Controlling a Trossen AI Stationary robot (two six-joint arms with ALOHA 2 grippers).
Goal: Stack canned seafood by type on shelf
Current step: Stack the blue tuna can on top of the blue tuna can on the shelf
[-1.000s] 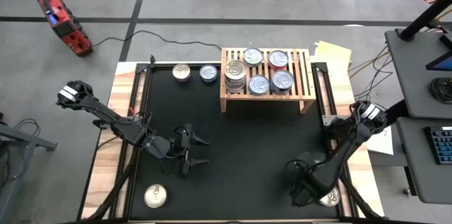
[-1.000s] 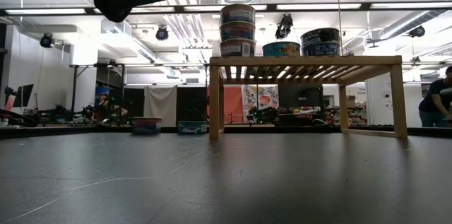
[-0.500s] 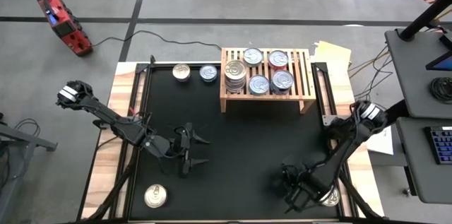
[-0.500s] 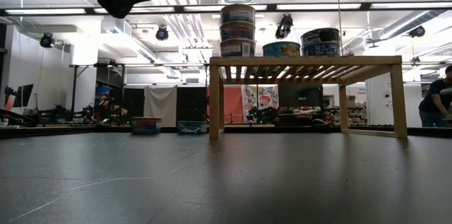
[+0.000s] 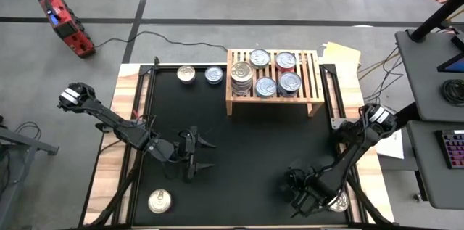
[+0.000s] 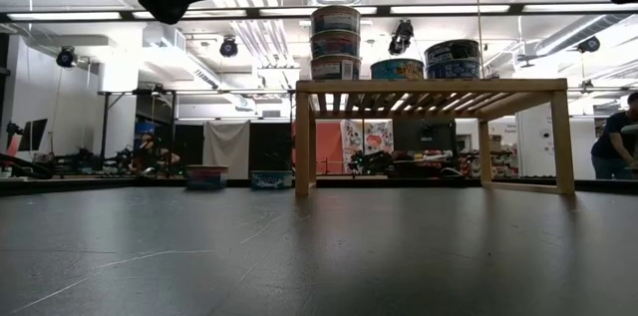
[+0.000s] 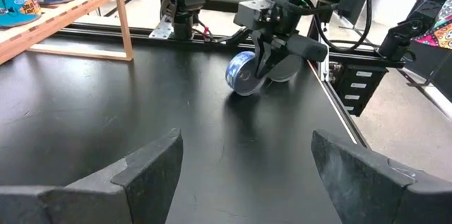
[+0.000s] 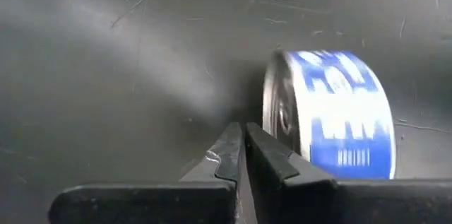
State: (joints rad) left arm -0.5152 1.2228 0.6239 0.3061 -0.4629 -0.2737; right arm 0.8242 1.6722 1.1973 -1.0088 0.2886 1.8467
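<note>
The light-wood shelf [image 5: 313,77] stands at the mat's far edge and carries several silver-lidded tins; one stack [image 5: 241,77] shows three high in the low view [image 6: 335,42]. My right gripper [image 5: 301,195] is shut, low over the mat's near right part, beside a blue-labelled tin [image 8: 332,111] that lies on its curved side. A silver-lidded tin [image 5: 338,203] lies flat just right of it. My left gripper [image 5: 201,154] hovers open over the mat's near left part [image 7: 247,160], touching nothing. My right gripper has its shut fingers alongside the blue tin's silver end face [image 8: 274,118], and the outer side of one finger [image 8: 272,157] seems to rest against it. The fingers point down at a slant. The tin lies on its curved side on the mat.
Two tins [image 5: 186,74] [image 5: 214,75] sit on the mat left of the shelf, and another [image 5: 159,201] near the mat's near left corner. The black mat [image 5: 246,143] lies open between the arms. A person [image 6: 618,142] stands beyond the table.
My right gripper has moved a little toward the table's left and near edges, then stayed there. My left arm has kept still.
</note>
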